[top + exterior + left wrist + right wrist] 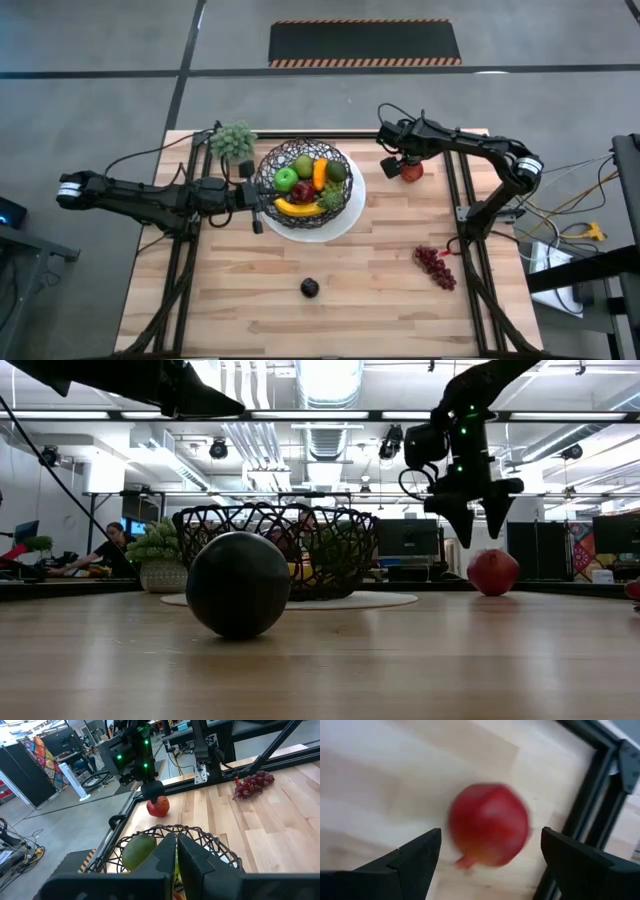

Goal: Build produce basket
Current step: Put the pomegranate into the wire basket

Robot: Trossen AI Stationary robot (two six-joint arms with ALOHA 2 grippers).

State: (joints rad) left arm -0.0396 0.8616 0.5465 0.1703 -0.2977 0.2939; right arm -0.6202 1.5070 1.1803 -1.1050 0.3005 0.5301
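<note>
1. Sitting on a white plate [345, 222] toward the far middle of the wooden table [380, 300]: the black wire basket [275, 165].
2. Lying inside the basket: a green apple [286, 179], a yellow banana [297, 208], an orange carrot [320, 174], an avocado [337, 171] and a dark red piece that cannot be told for sure.
3. Hovering over the red pomegranate [411, 171] near the far right edge of the table: the right gripper [398, 165], fingers spread wide with nothing between them.
4. Showing in the right wrist view: the red pomegranate [489, 825] resting on the wood between and beyond the two dark fingertips [415, 852], touching neither.
5. Hanging above the pomegranate in the low view too, pointing downward, not yet gripping: the right gripper [476, 510].
6. Waiting just at the basket's left rim: the left gripper [252, 197], fingers pressed together and holding nothing.
7. Lying on the right side of the table, well apart from the basket: the dark red grapes [436, 266].
8. Resting alone near the front middle of the table: the dark plum [309, 288].
9. Standing beside the basket at its far left: a pale green leafy cluster [233, 140].
</note>
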